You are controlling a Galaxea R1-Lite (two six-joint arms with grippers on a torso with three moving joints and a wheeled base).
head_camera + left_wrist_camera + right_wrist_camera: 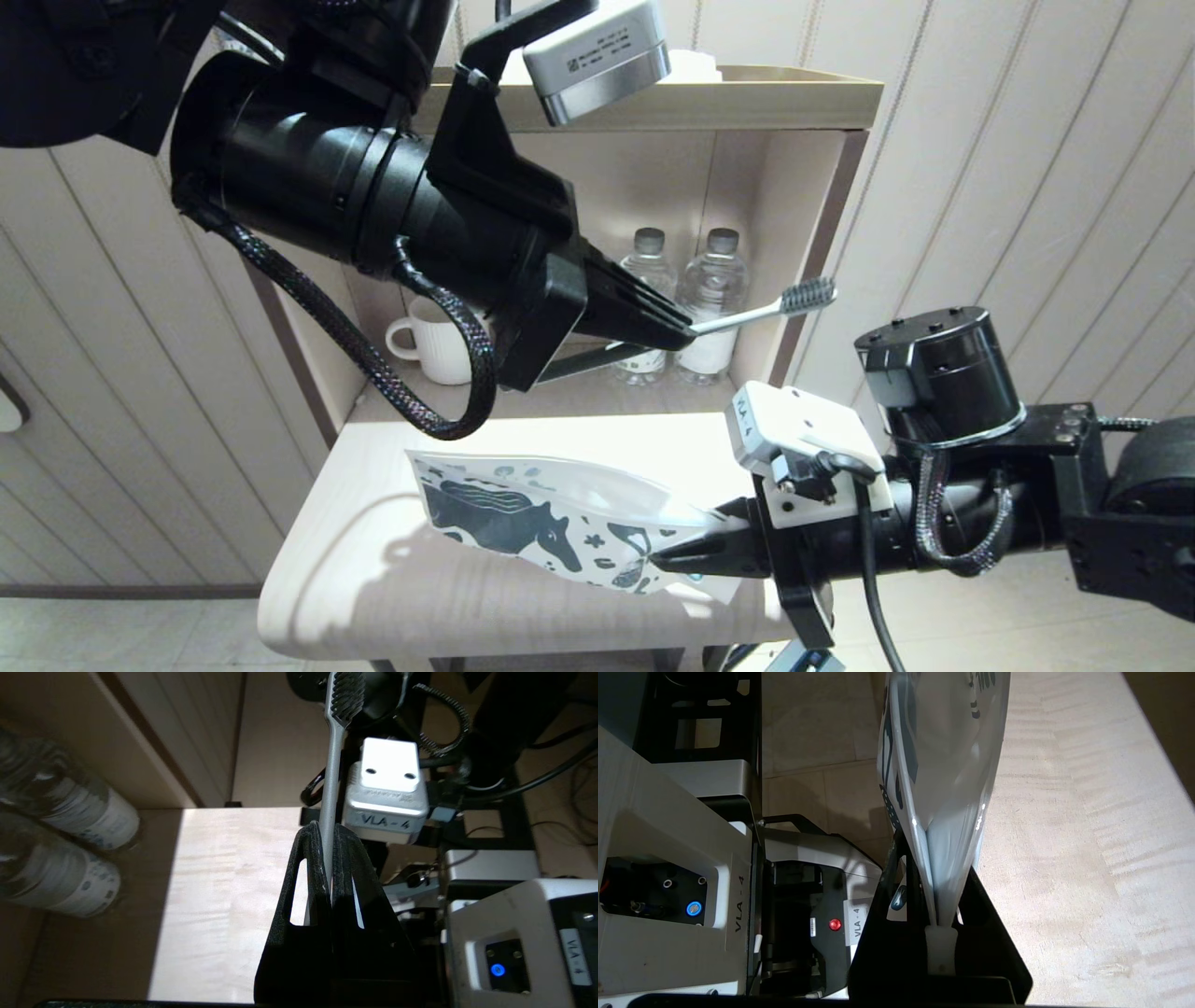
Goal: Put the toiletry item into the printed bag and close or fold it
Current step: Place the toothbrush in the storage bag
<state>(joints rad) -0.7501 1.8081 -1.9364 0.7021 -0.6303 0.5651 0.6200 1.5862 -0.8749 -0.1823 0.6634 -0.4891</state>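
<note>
My left gripper [686, 336] is shut on the grey toothbrush [747, 319], held in the air in front of the shelf with its dark bristle head [808, 295] pointing right. In the left wrist view the handle [330, 788] runs out from between the closed fingers [308, 858]. The printed bag [551, 523], white with a dark blue horse, hangs just above the table's near right part. My right gripper [665, 562] is shut on its right end. The right wrist view shows the bag [943, 779] pinched between the jaws, its mouth spread open above them.
Two clear water bottles [714, 299] and a white ribbed mug [434, 343] stand in the shelf alcove behind the light wood table [373, 579]. The shelf's top board [775, 93] runs above. The right arm's wrist camera [794, 429] sits just below the toothbrush head.
</note>
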